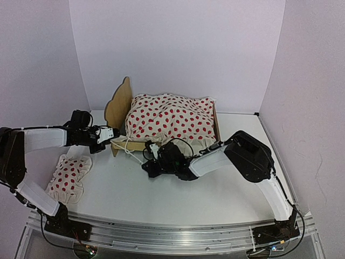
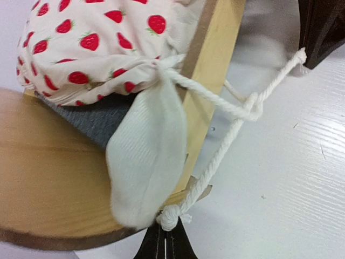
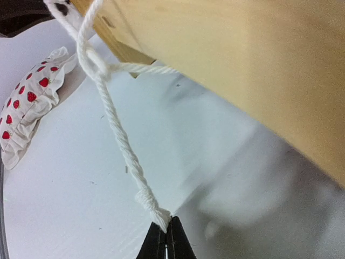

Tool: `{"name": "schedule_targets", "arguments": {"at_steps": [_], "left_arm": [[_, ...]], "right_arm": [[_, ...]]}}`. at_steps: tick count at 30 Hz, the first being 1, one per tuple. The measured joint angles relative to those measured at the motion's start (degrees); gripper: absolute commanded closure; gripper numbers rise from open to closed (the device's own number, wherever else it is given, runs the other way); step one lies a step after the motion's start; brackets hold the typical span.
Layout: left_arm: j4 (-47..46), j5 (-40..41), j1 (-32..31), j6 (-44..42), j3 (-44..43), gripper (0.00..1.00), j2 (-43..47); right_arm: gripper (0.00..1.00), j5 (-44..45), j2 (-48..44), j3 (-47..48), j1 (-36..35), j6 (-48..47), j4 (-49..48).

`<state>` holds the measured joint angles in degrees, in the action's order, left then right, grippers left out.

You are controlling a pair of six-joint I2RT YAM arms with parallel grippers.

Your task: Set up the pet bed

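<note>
Light plywood pet bed (image 1: pixel 119 108), upright toward the back of the table (image 1: pixel 161 189), scalloped headboard at left, grey pad (image 2: pixel 81 121) seemingly mostly covered.

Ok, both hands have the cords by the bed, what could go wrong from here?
1. The left hand and right hand each pinch the cords only by a knotted tip; a hard pull might slip one free.
2. They look only loosely crossed, so uneven tension could undo the loop.
3. Pulling might drag the bed sideways.

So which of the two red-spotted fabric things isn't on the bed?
The small ruffled pillow, lying on the table to the left of the bed. The bigger spotted cloth is bunched on the pet bed.
</note>
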<state>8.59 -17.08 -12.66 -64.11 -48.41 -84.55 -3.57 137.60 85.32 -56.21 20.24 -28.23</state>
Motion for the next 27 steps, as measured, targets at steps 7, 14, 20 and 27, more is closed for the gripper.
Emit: {"name": "schedule_targets", "arguments": {"at_steps": [7, 14, 20, 27], "left_arm": [[1.4, 7.0, 3.5, 2.3, -0.7, 1.00, 3.5], [1.0, 7.8, 8.2, 4.2, -0.7, 1.00, 3.5], [-0.2, 7.0, 9.9, 5.0, -0.7, 1.00, 3.3], [-0.8, 5.1, 12.9, 7.9, -2.4, 1.00, 1.5]], "right_arm": [[1.00, 1.9, -4.3, -6.1, 2.7, 0.3, -0.1], [1.00, 2.4, -7.5, -9.6, 2.5, 1.3, -0.5], [1.00, 2.0, -7.6, -8.2, 2.3, 2.2, 0.1], [1.00, 2.3, -7.4, -6.5, 2.3, 3.6, 0.2]]}}
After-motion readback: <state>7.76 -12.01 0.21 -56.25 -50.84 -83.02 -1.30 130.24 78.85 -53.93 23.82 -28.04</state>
